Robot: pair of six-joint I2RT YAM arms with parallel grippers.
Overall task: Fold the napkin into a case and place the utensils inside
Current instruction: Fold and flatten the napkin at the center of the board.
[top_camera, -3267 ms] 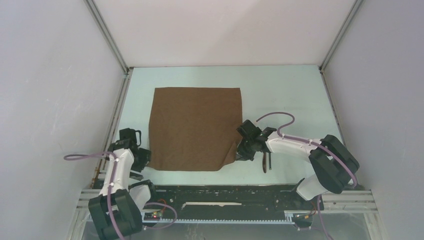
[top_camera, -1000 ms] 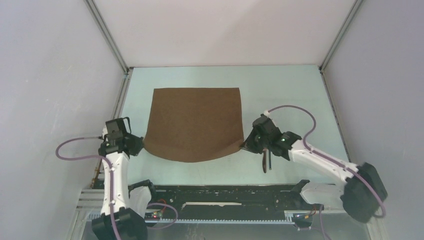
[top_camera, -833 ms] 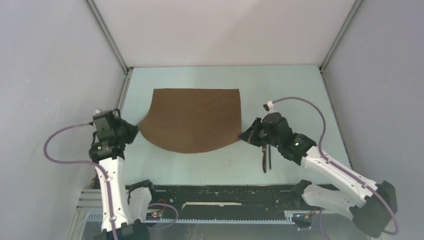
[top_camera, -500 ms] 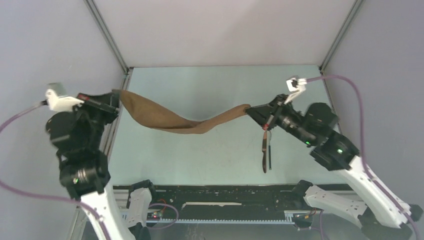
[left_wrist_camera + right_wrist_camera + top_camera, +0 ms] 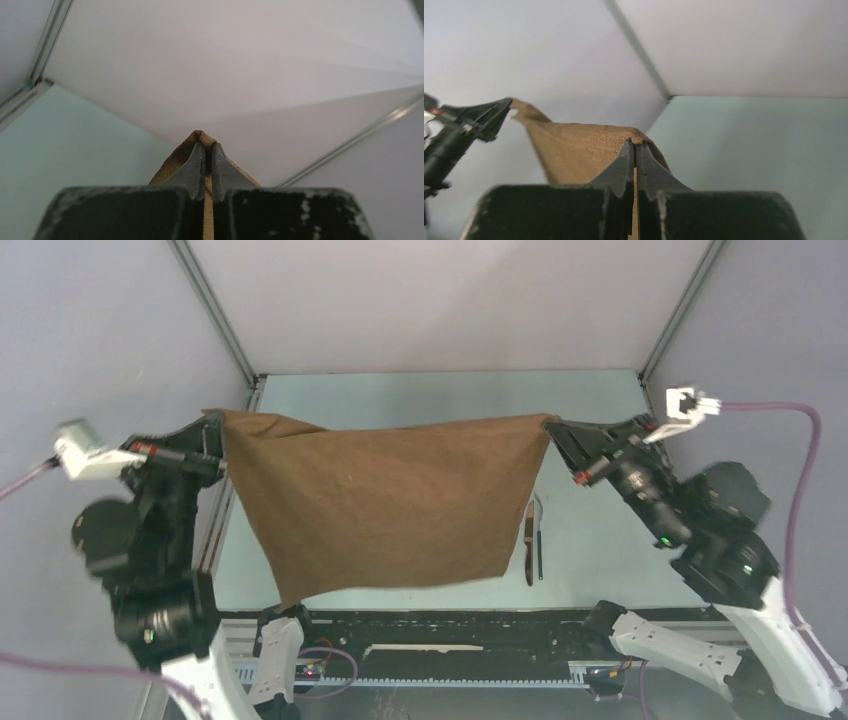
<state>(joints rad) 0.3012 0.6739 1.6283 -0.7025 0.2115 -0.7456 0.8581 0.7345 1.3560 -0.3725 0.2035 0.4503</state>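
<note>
Both tools are pinching cloth: the left gripper (image 5: pixel 212 432) has its fingers pressed together on the upper left corner of the napkin (image 5: pixel 390 500), and the right gripper (image 5: pixel 553 430) clamps the upper right corner the same way (each wrist view shows a brown fold nipped between dark fingertips). The napkin hangs lifted above the table (image 5: pixel 600 400) as a spread sheet. Its top edge runs left to right between the arms, dipping slightly, and its lower edge dangles toward the near side. Just right of that hanging cloth, the utensils (image 5: pixel 533 555) lie on the table side by side, long axes running near to far: the knife (image 5: pixel 528 545) on the left, the thinner dark piece (image 5: pixel 539 550) close beside it.
</note>
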